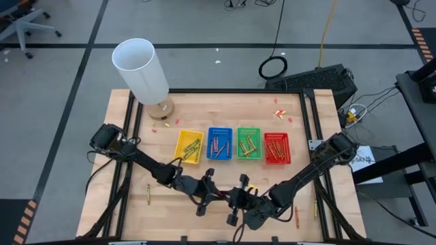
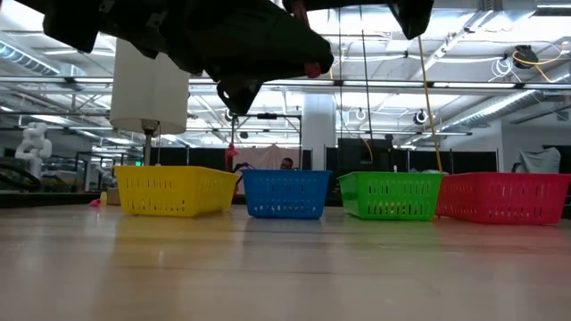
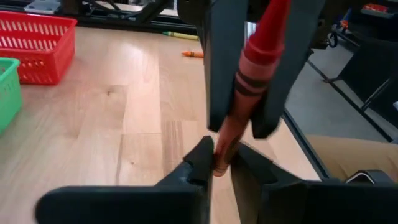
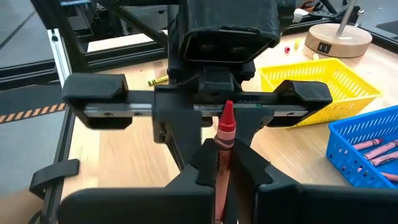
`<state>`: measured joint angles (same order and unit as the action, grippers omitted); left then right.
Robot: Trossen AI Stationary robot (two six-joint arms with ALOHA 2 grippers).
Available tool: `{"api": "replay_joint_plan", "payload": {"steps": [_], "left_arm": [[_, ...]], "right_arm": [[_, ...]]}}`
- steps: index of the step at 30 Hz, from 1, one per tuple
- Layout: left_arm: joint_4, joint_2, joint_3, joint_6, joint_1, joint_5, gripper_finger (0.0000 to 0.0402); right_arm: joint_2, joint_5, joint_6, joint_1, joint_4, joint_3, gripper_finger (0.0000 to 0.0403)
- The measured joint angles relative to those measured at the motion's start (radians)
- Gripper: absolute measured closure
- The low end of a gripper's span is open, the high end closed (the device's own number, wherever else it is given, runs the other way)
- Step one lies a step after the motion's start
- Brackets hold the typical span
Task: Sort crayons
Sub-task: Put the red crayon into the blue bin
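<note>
Both grippers are pinching one red crayon (image 4: 224, 146) mid-handoff above the table's near edge: right gripper (image 4: 222, 163) clamped shut on its upper end, left gripper (image 3: 221, 163) closed on the other. Its long axis runs straight between them. Red tray (image 1: 276, 148) sits nearer the right arm.

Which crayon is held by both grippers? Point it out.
The red crayon held off the table between the arms: the right gripper pinches one end and the left gripper the other. Every other crayon lies in a tray or loose on the table.
</note>
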<state>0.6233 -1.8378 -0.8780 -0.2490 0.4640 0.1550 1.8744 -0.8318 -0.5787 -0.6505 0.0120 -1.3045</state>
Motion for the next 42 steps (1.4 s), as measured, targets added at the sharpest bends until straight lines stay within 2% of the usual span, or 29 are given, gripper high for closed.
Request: {"api": "replay_joint_plan", "payload": {"steps": [8,13,23,29,38,42], "left_arm": [[0.020,0.003,0.000,0.000,0.012,0.012,0.0253],[-0.042,0.045,0.000,-0.006,0.017,0.002,0.0216],[-0.337,0.162,0.000,-0.037,0.090,0.007,0.0210],[-0.513,0.199,0.000,-0.109,0.166,0.026,0.0210],[-0.532,0.201,0.000,-0.112,0.220,0.113,0.0210],[-0.517,0.201,0.000,-0.111,0.207,0.116,0.0210]], "right_arm": [[-0.011,-0.005,0.027,-0.025,0.000,0.000,0.0397],[-0.027,-0.005,0.035,-0.048,-0.004,0.000,0.0397],[-0.107,-0.010,0.086,-0.094,-0.091,0.000,0.0397],[-0.117,-0.005,0.264,-0.098,-0.100,0.000,0.0397],[-0.117,-0.002,0.597,-0.097,-0.100,0.000,0.0397],[-0.117,-0.002,0.671,-0.097,-0.100,0.000,0.0397]]}}
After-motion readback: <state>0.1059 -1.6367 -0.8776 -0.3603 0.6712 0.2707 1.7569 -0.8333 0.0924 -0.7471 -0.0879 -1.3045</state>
